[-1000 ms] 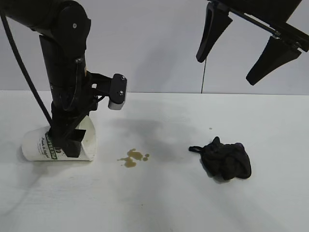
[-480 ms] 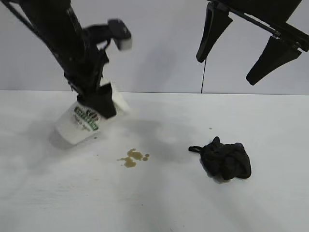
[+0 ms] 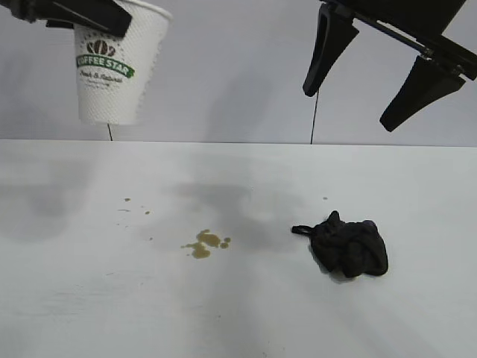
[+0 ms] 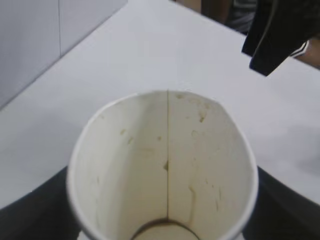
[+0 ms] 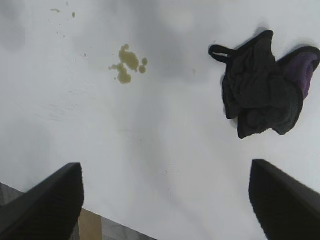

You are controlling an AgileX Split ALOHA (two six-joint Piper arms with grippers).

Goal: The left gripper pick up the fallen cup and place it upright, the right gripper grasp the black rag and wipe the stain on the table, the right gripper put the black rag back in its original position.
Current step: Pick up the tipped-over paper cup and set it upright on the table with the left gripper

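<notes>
**Cup held high, rag and stain on the table**

The left gripper (image 3: 112,21) is at the upper left of the exterior view, clamped on the cup (image 3: 118,67) at its rim. One black finger (image 3: 89,15) crosses the outside of the cup near the top. The cup hangs upright, mouth up, well above the table (image 3: 74,298), with its green band facing the camera. In the left wrist view the cup's inside (image 4: 165,170) fills the picture, streaked with brown specks and drips, and dark fingers sit at either side of its wall.

The right gripper (image 3: 380,71) hangs high at the upper right, jaws spread wide and holding nothing. Its two tapered fingers (image 3: 328,45) point down toward the table. In the right wrist view both fingertips (image 5: 45,200) frame bare tabletop.

Below it the rag (image 3: 349,246) lies bunched on the table, its loop tail pointing toward the stain (image 3: 205,243). The stain sits near the table's middle, well apart from the rag. A few small brown droplets (image 3: 134,206) lie beyond it, toward the left arm's side.
</notes>
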